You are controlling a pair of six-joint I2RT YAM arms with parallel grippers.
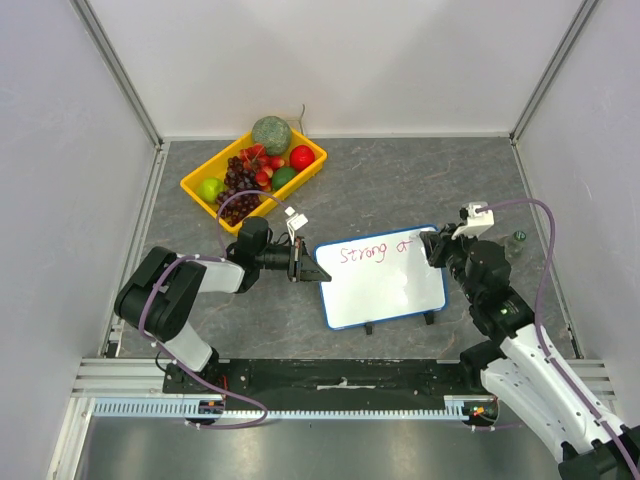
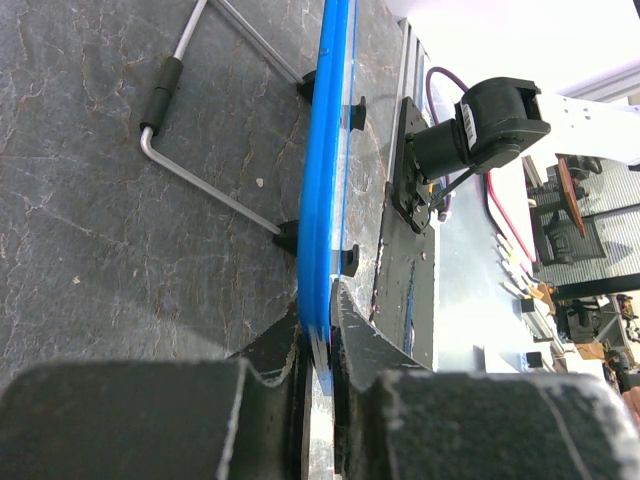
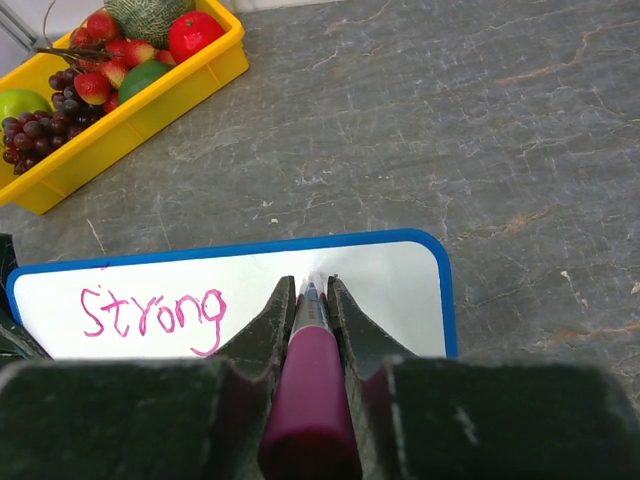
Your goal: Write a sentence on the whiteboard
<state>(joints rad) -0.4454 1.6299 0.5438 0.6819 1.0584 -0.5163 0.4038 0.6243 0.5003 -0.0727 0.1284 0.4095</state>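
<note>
Pink-bodied marker (image 3: 308, 400) pinched between the right gripper's (image 3: 308, 285) fingers, tip at the whiteboard (image 1: 385, 295) near its far right corner, just past the sentence (image 1: 372, 251), which reads "Strong" plus a letter or two. Left gripper (image 2: 318, 325) fingers pressed onto the board's blue left rim. Board leans on a wire stand (image 2: 215, 187) mid-table (image 1: 400, 180), yellow fruit tray (image 3: 140, 120) well beyond.

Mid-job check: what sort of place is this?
Probably a lab robot test cell: white wall panels in aluminium framing, a grey stone-look tabletop, a yellow fruit tray and the whiteboard as props.
</note>
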